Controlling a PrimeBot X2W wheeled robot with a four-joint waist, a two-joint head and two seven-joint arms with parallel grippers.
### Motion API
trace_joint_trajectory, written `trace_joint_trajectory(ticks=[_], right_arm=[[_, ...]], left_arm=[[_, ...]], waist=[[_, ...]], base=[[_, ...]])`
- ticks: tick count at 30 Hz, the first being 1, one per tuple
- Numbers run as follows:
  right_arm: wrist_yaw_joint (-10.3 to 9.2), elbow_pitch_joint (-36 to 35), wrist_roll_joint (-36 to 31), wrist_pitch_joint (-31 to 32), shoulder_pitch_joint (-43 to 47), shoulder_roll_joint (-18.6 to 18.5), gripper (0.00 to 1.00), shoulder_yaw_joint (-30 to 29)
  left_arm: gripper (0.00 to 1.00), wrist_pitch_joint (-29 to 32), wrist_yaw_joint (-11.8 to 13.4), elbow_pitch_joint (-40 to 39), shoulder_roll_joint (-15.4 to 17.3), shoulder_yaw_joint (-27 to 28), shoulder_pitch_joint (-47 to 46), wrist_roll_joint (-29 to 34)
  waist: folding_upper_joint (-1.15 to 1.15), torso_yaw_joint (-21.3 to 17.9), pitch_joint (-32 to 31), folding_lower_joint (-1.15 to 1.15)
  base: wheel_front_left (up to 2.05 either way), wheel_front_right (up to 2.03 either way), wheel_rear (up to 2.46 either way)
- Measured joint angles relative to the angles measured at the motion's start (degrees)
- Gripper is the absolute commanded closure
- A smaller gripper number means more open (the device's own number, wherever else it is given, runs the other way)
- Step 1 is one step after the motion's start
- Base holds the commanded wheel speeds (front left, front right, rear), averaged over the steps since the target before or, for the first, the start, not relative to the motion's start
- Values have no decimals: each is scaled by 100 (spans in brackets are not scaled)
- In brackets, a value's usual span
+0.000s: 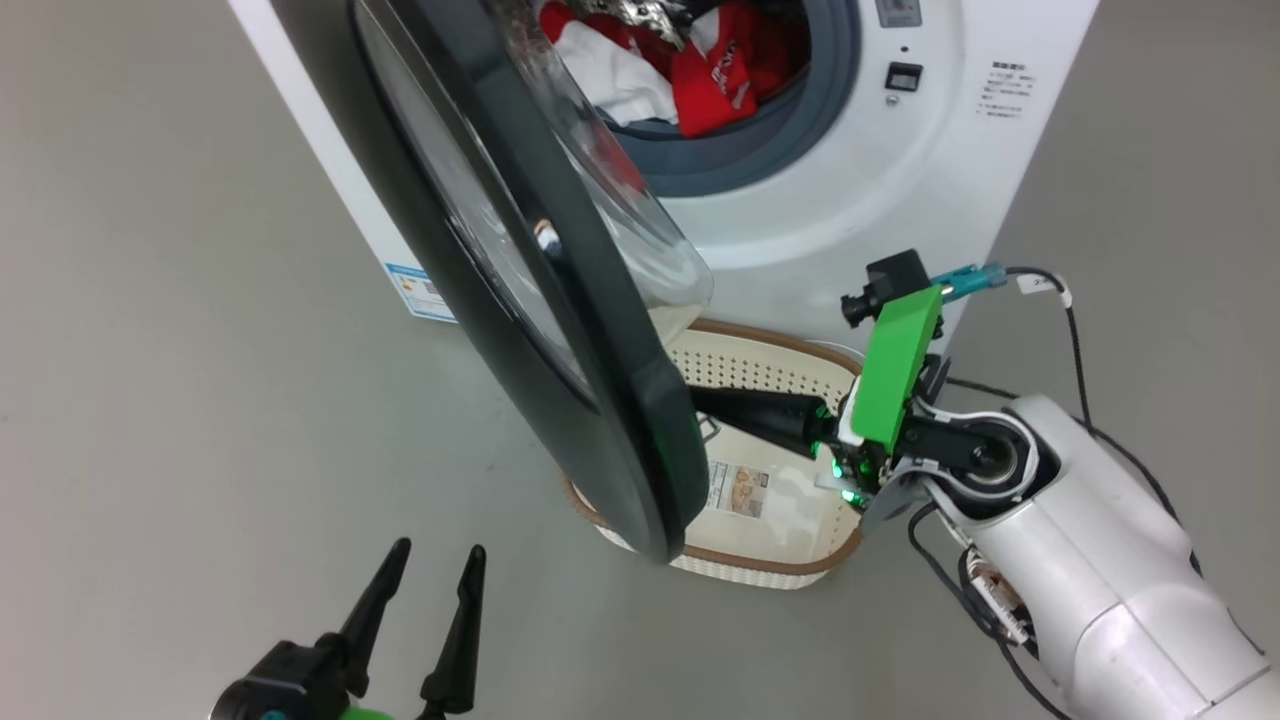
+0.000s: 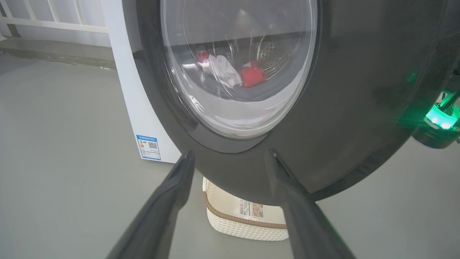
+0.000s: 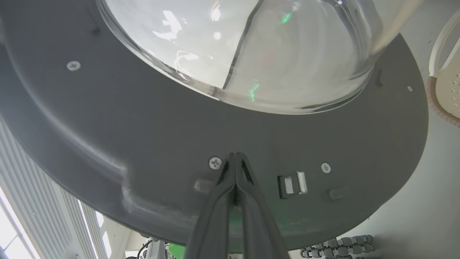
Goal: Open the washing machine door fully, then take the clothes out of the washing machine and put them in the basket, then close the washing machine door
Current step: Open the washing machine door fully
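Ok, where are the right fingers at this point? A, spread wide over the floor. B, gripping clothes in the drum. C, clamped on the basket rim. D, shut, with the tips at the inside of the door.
D: in the right wrist view the right gripper has its fingers pressed together, tips at the dark inner face of the door, beside a screw.

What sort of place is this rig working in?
Probably a lab or test room staged as a laundry spot, not a home: a lone white washing machine with red clothes in its drum, a small basket on bare grey floor, a pale railing behind.
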Motion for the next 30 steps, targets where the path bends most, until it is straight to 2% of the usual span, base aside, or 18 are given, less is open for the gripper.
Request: trace_joint_trajectory(ticks=[9,21,30], right_arm=[[0,-108,-160,42,263,108,100,-29],[0,-278,-175,56,503,200,100,3],[0,-542,64,-231,591,214,100,419]], left_arm=[[0,0,0,52,-15,192,118,75],[0,0,0,57,-19,169,277,70],[0,0,0,57,-18,193,310,62]], waist=[[0,336,-211,0],[0,687,-468,0],[0,787,-581,0]], base=[[0,0,0],[0,0,0],[0,0,0]])
